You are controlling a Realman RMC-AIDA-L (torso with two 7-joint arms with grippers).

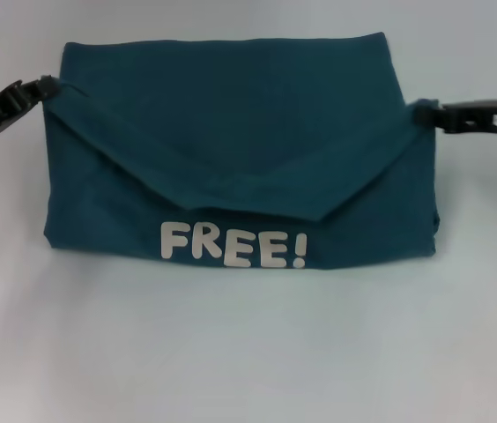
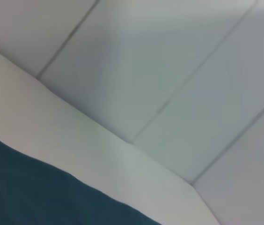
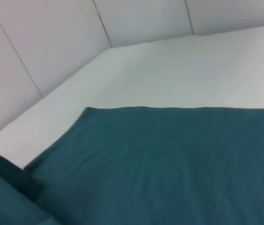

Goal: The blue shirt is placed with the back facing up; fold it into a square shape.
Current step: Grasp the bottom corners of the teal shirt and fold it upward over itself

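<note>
A bare test bench, more a lab or robot workroom than a home. A plain white table point(image 1: 248, 352) fills the head view from 12 to 6 o'clock, and the wrist views show pale wall panels point(image 2: 169, 70) with thin dark seams behind it.

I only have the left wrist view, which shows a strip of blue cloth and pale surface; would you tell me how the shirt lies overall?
Observer: In the head view the blue shirt is folded into a wide bundle on the table, with a blunt flap held up at its two ends and sagging across its middle.
Operator: Is any print showing?
Observer: Yes, white letters reading FREE! run along the near edge, below the flap.
Operator: Where are the two grippers?
Observer: The left gripper is at the bundle's far left corner, and the right gripper is at its right edge.
Operator: Does the right wrist view add anything?
Observer: It shows a flat, mostly smooth stretch of the cloth ending in a straight edge.
</note>
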